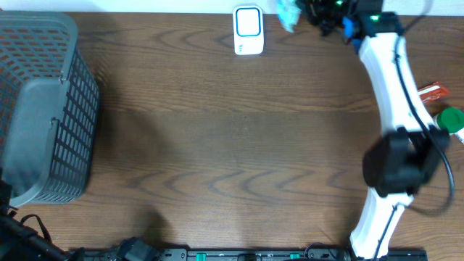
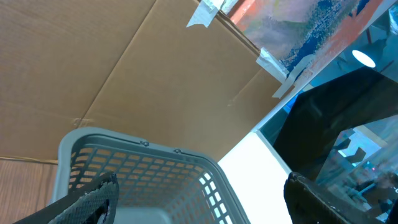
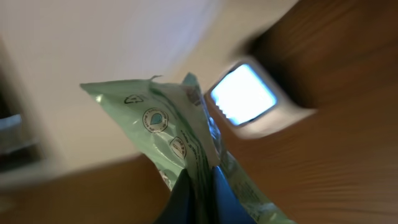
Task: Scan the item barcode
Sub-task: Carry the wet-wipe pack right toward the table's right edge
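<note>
The item is a pale green printed packet (image 3: 163, 121), pinched between the blue fingers of my right gripper (image 3: 202, 177), which is shut on it. In the overhead view the packet (image 1: 288, 14) hangs at the table's far edge, just right of the white scanner (image 1: 248, 30). My right gripper (image 1: 313, 14) reaches there from the right. The scanner's lit window (image 3: 244, 94) shows close behind the packet, blurred. No barcode can be made out. My left gripper (image 2: 202, 190) stands open over the grey basket (image 2: 143, 158) with nothing between its fingers.
The grey mesh basket (image 1: 72, 109) fills the table's left end. An orange packet (image 1: 433, 92) and a green-capped item (image 1: 451, 119) lie at the right edge beside the right arm. A cardboard wall (image 2: 124, 74) rises behind the basket.
</note>
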Robot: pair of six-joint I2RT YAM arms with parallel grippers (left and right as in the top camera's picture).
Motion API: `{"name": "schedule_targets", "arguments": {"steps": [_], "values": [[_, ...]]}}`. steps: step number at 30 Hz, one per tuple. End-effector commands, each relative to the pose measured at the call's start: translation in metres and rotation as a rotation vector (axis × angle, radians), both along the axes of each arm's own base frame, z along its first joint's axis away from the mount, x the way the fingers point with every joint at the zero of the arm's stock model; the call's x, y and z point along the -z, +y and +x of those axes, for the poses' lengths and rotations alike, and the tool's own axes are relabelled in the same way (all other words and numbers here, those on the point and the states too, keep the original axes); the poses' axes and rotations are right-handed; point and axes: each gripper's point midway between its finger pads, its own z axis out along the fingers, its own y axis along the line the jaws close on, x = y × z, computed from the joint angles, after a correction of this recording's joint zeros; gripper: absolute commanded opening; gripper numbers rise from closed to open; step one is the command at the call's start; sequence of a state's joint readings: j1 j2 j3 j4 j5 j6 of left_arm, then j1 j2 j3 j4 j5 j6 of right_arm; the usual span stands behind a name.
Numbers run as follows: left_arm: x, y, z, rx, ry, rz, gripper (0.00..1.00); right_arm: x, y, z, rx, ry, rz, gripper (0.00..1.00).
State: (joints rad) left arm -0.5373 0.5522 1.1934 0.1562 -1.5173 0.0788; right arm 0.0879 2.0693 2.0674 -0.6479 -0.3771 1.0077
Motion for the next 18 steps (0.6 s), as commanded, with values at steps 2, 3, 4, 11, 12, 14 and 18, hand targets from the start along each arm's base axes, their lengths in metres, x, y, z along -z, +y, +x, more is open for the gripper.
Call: {"name": "schedule_targets", "arguments": {"steps": [2, 3, 4, 11, 12, 14, 18], "values": [[0.005, 0.005, -0.009, -0.043, 0.015, -0.03, 0.85, -0.039, -0.127, -0.038, 0.426, -0.019, -0.8, 0.01], [0.005, 0.005, -0.009, -0.043, 0.015, -0.03, 0.85, -0.044, -0.145, -0.05, 0.487, 0.016, -0.911, 0.01], [0.005, 0.005, -0.009, -0.043, 0.015, -0.03, 0.85, -0.048, -0.162, -0.061, 0.537, 0.055, -1.017, 0.01], [0.005, 0.005, -0.009, -0.043, 0.015, -0.03, 0.85, -0.006, -0.225, -0.086, 0.596, 0.319, -1.242, 0.01], [0.005, 0.005, -0.009, -0.043, 0.015, -0.03, 0.85, 0.006, -0.229, -0.086, 0.575, 0.354, -1.239, 0.01], [0.005, 0.005, -0.009, -0.043, 0.015, -0.03, 0.85, 0.04, -0.241, -0.089, 0.515, 0.459, -1.233, 0.01], [0.005, 0.005, -0.009, -0.043, 0.015, -0.03, 0.86, 0.091, -0.257, -0.098, 0.433, 0.621, -1.244, 0.01]]}}
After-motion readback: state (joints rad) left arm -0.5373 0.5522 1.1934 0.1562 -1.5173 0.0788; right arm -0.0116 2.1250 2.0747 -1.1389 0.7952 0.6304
